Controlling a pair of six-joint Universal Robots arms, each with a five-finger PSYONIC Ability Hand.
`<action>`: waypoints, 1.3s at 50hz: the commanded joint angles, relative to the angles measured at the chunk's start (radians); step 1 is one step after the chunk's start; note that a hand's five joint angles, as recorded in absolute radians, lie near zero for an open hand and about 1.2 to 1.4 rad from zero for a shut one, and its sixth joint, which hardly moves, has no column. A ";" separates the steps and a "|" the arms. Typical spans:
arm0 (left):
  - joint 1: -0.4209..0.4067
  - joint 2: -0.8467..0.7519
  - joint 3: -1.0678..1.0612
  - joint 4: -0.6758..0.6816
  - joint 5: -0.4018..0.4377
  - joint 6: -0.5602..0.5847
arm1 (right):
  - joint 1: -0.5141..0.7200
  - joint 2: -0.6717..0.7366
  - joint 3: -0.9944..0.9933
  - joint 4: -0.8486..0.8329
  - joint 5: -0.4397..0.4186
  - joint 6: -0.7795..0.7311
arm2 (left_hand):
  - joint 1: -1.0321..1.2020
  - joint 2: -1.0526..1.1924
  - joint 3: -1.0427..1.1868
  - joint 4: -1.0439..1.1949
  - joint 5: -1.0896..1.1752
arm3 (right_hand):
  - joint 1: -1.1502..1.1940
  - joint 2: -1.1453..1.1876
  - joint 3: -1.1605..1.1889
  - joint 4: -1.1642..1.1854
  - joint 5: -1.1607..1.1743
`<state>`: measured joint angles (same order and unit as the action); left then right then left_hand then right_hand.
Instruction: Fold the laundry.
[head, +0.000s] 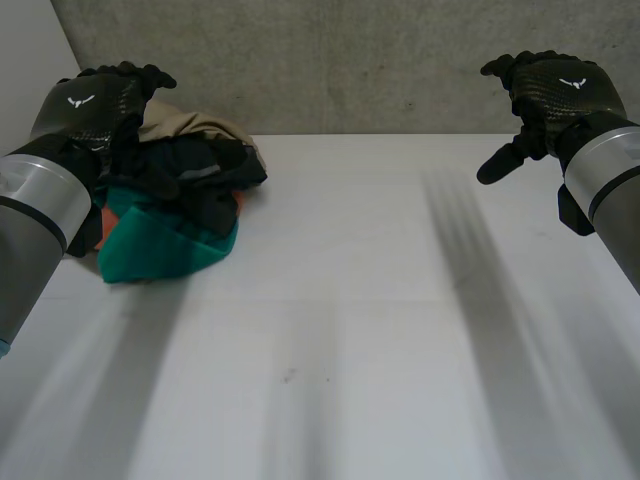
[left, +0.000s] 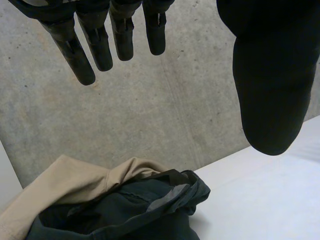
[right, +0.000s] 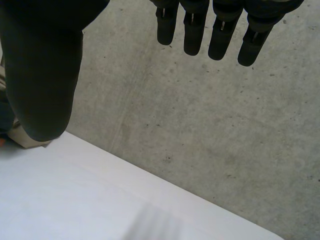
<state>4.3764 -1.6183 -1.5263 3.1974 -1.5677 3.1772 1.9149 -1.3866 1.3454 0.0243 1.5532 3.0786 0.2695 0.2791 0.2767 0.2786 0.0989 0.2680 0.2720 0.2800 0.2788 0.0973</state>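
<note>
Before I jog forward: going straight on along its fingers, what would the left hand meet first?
Probably the grey concrete wall; the left hand points above the crumpled beige-and-dark clothes pile, though depth is unclear.

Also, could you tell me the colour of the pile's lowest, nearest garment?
The garment is teal green, clearest in the head view.
</note>
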 joint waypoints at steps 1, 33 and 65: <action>0.000 0.000 0.000 -0.001 0.000 0.001 | 0.001 0.000 0.000 0.000 0.001 0.000 | -0.088 -0.098 -0.095 -0.097 -0.092 | -0.093 -0.097 -0.106 -0.104 -0.097; 0.253 -0.422 0.415 0.124 -0.003 0.303 | 0.001 0.003 0.000 0.000 -0.015 -0.014 | 0.017 0.008 0.010 0.008 0.013 | -0.093 -0.097 -0.106 -0.104 -0.097; 0.298 -0.722 0.707 0.320 0.155 0.452 | -0.001 0.034 0.009 -0.001 -0.016 -0.058 | 1.127 1.117 1.120 1.118 1.123 | -0.093 -0.097 -0.106 -0.104 -0.097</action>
<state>4.7275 -2.4405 -0.7781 3.4001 -1.3708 3.6298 1.9146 -1.3537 1.3546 0.0230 1.5370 3.0418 1.0979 1.1845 1.1754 1.1942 0.9603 0.2239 0.2067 0.2039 0.2042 0.0475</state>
